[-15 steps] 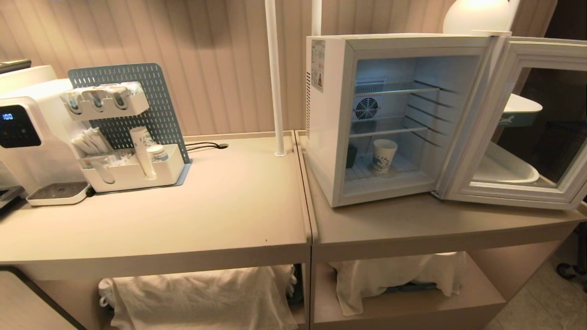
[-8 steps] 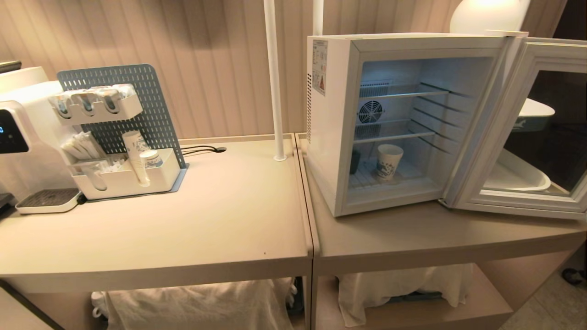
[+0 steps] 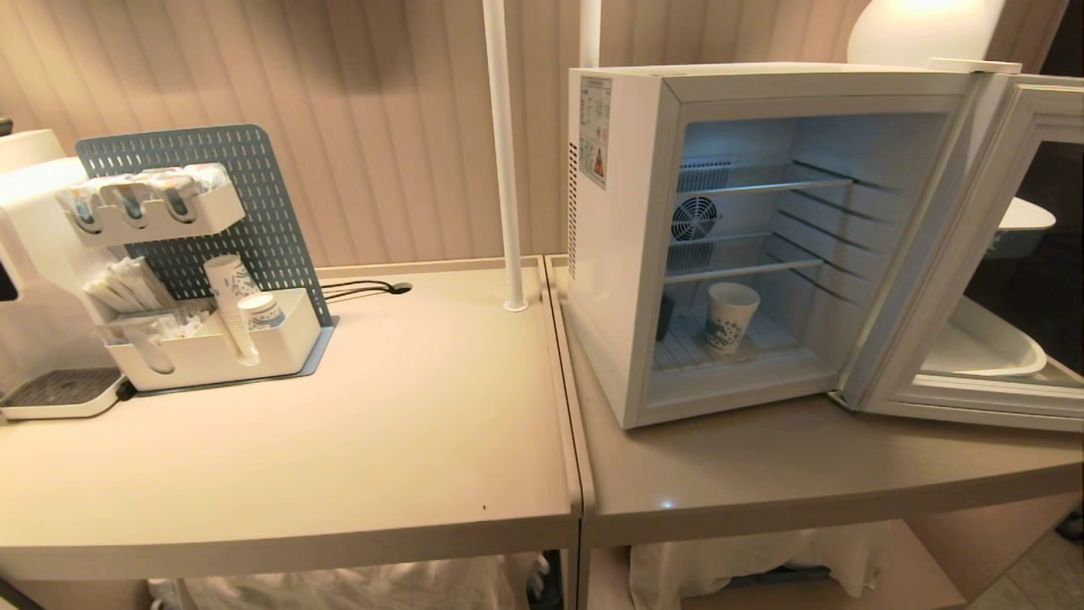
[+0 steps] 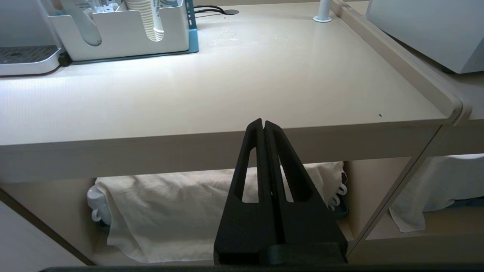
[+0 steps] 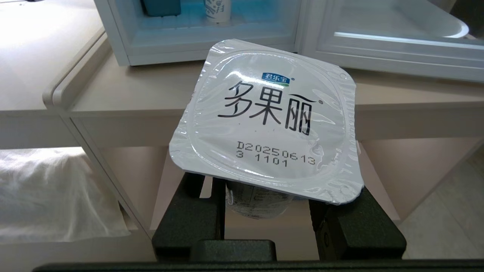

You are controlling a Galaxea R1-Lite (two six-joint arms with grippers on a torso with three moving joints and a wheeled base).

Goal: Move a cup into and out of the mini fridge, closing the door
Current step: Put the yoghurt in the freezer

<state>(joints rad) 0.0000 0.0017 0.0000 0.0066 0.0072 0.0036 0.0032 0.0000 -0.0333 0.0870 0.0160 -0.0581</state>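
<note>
The mini fridge (image 3: 720, 246) stands on the counter (image 3: 339, 457) with the door (image 3: 965, 254) swung fully open to the fridge's right side. The cup (image 3: 731, 317) stands upright on the fridge's bottom wire shelf, near the middle, below the rear fan (image 3: 694, 219); a small dark object sits at the fridge's inner left wall, too dim to identify.

The right gripper (image 5: 264, 200) is in front of and below the fridge opening, outside the head view. It is clamped on a sealed yogurt cup (image 5: 264, 121), whose foil lid faces the wrist camera; the tub body sits between the black fingers (image 5: 196, 211). The left gripper (image 4: 263, 128) is clenched tight and empty, parked low in front of the counter edge, left of the fridge.

Handling, judged: the paper cup is likely light and thin-walled, easily crushed or tipped. Grip the mid-wall from the side, with modest force, and avoid the rim. The wire shelf may snag the base, so lift before withdrawing. The foil lid on the yogurt cup is fragile.
</note>
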